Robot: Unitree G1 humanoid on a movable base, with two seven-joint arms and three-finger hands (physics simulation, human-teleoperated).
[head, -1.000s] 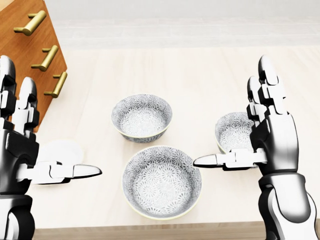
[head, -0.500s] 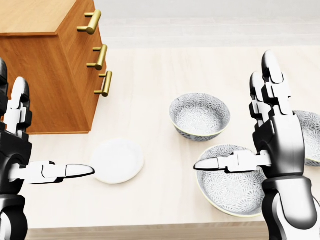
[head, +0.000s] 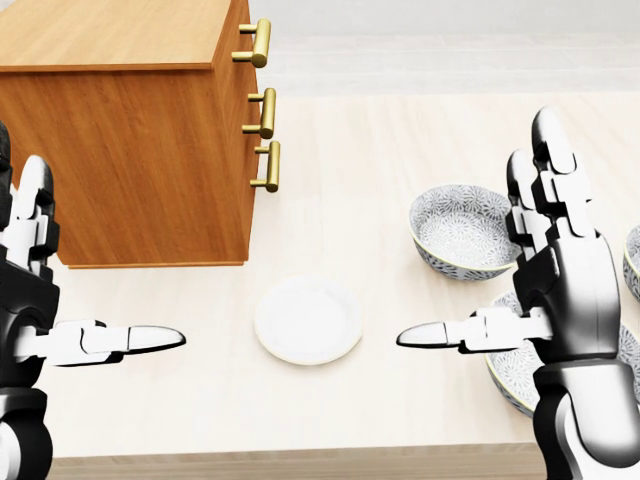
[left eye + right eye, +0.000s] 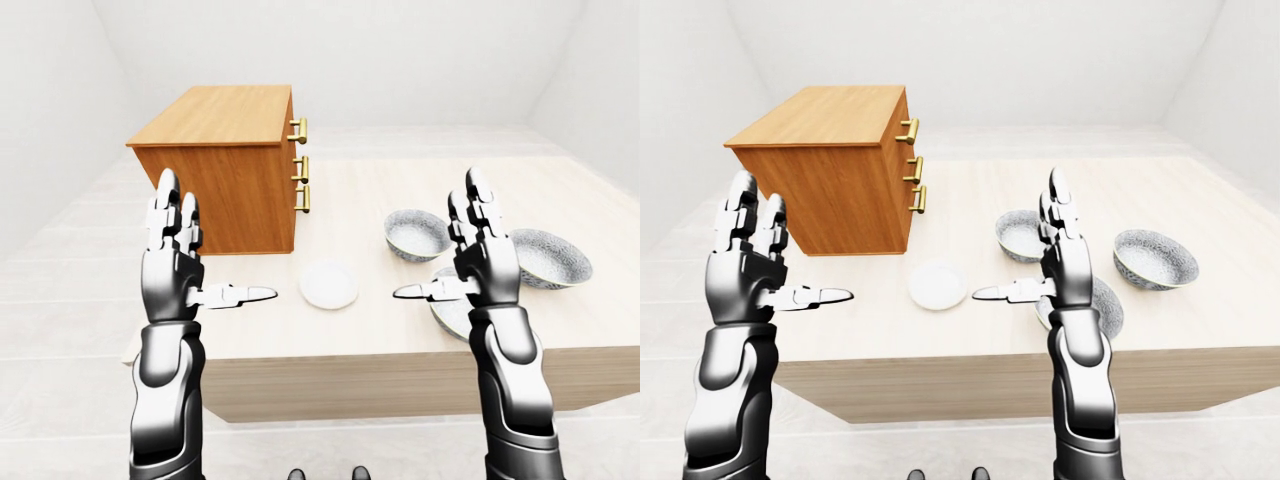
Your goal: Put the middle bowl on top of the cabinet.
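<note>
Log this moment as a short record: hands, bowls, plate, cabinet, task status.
left hand: open, raised, holds nothing
right hand: open, raised, holds nothing
bowls: three patterned ones on the table: upper bowl, right bowl, lower bowl partly hidden by the right hand
plate: white, between cabinet and bowls
cabinet: wooden, brass handles, left on the table, no bowl on top
status: no bowl grasped yet

Head view: close, steep downward look on desk (image 3: 380, 180), cabinet (image 3: 140, 170) at top left. Eye views: farther off, shallower, whole desk in frame. All three share cabinet and plate (image 3: 307, 320).
</note>
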